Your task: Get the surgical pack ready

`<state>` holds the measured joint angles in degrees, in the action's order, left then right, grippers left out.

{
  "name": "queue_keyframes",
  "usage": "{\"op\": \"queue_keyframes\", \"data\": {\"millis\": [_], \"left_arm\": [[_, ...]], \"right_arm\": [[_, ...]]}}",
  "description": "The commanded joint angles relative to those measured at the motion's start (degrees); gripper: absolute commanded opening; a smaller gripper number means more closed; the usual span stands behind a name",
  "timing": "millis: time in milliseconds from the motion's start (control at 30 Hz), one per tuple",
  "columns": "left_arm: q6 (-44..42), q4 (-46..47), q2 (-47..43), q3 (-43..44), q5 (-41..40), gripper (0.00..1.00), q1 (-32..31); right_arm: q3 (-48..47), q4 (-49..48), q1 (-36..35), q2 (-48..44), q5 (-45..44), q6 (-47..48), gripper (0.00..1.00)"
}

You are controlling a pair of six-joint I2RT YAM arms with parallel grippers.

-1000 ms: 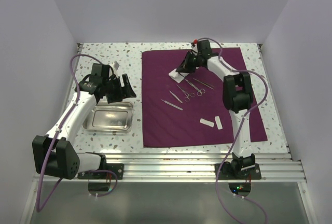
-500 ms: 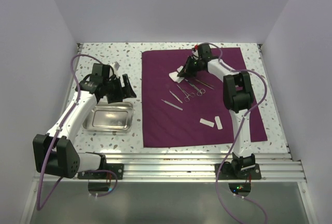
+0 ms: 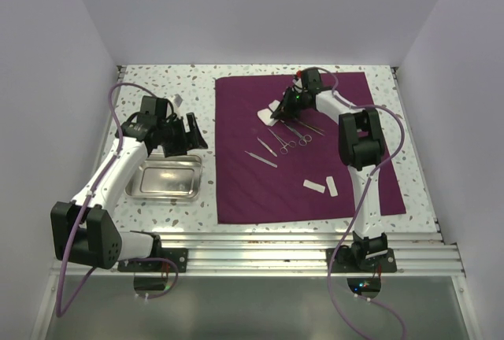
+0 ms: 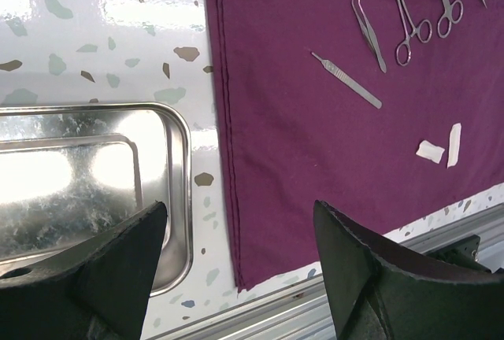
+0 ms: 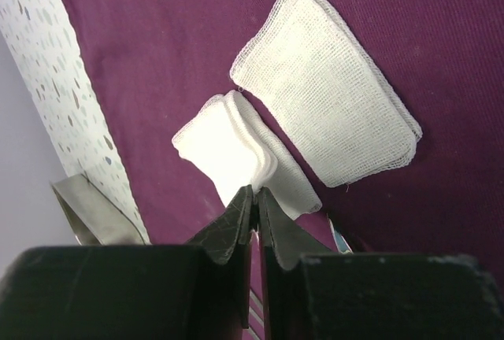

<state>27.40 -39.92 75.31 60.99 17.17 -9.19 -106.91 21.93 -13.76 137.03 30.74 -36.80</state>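
Observation:
The dark-purple cloth (image 3: 260, 190) lies flat on the right half of the table. My right gripper (image 3: 283, 104) is at its far side, shut on the edge of a folded white gauze square (image 5: 220, 147) and holding it just above the cloth. A second gauze square (image 5: 331, 112) lies flat beside it. Scissors (image 3: 293, 131), tweezers (image 3: 266, 146) and a thin scalpel-like tool (image 3: 261, 158) lie mid-cloth. The steel tray (image 3: 165, 177) sits left of the cloth. My left gripper (image 3: 183, 137) is open and empty, above the tray's far right corner (image 4: 183, 198).
Two small white strips (image 3: 323, 186) lie on the cloth's near right part and also show in the left wrist view (image 4: 430, 151). The speckled table (image 3: 157, 80) is walled on three sides. A metal rail (image 3: 276, 242) runs along the near edge.
My right gripper has moved down with the gauze pinched in it, and the gauze has come down toward the cloth. The left arm has barely moved.

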Motion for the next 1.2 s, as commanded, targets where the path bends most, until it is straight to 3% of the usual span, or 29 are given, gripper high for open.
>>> {"op": "queue_keyframes", "data": {"millis": [0,200,667,1167], "left_arm": [[-0.24,2.65,0.19,1.94,1.11,0.79,-0.39],[0.11,2.83,-0.07,1.59,1.46,0.79,-0.39],[0.99,3.71,-0.95,0.36,2.34,0.79,-0.39],[1.17,3.45,-1.22,0.44,2.26,0.78,-0.39]], "right_arm": [[-1.72,0.04,0.22,0.17,-0.42,1.2,0.1],[-2.77,3.98,0.31,-2.03,-1.65,3.74,0.39],[4.25,2.86,0.4,-6.95,-2.44,1.03,0.45],[7.16,-6.2,0.05,-4.94,-4.38,-11.1,0.46]]}}
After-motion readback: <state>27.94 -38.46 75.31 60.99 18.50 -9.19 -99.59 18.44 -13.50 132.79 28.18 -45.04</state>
